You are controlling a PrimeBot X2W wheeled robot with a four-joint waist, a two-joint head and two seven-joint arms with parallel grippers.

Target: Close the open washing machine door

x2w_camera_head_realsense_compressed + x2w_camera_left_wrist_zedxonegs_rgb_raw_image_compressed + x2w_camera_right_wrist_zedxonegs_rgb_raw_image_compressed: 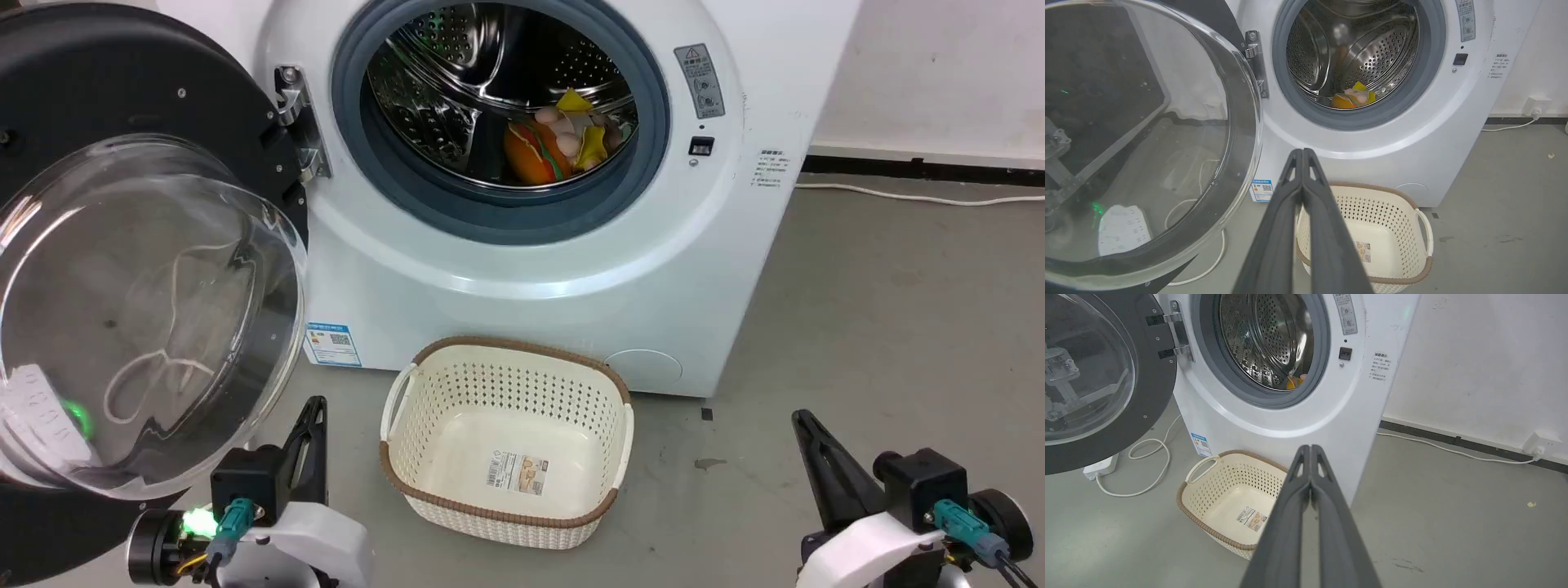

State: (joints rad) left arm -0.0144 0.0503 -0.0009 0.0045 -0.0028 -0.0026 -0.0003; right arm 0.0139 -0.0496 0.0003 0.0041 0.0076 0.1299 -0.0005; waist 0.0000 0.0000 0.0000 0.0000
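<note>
The door [139,269] stood open at the frame's left, untouched. Left fingers [1282,228] and right fingers [1286,522] were together, empty. A grasp seemed next.

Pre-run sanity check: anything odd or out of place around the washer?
Nothing spilled or damaged. The washing machine door stands wide open, orange and yellow items lie inside the washing machine, and a loose white cable loops on the floor by the door. The cream basket in front is empty.
</note>
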